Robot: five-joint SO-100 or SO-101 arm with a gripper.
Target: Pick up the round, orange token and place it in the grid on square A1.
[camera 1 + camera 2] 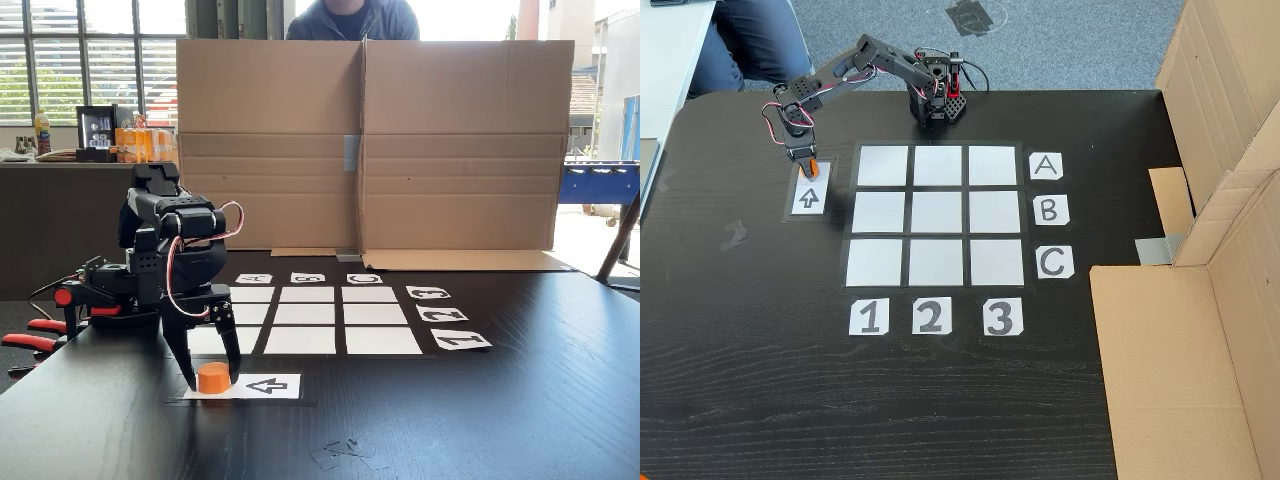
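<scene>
The orange token [213,377] [810,168] sits on the end of a white card with a black arrow [265,385] [808,198], outside the grid. In both fixed views my black gripper [214,382] [808,166] is lowered over the token. It is open, with one finger close on each side. The grid [308,315] [937,212] of white cells lies beside the card. Square A1 [252,342] [883,166] is the corner cell nearest the gripper. It is bare, and in a fixed view the gripper partly covers it.
A tall cardboard screen [370,140] [1210,300] stands along one table side, with a person [350,15] behind it. Label cards A, B, C [1047,210] and 1, 2, 3 [929,316] edge the grid. The arm's base [938,100] is clamped at the table edge with red clamps [30,340].
</scene>
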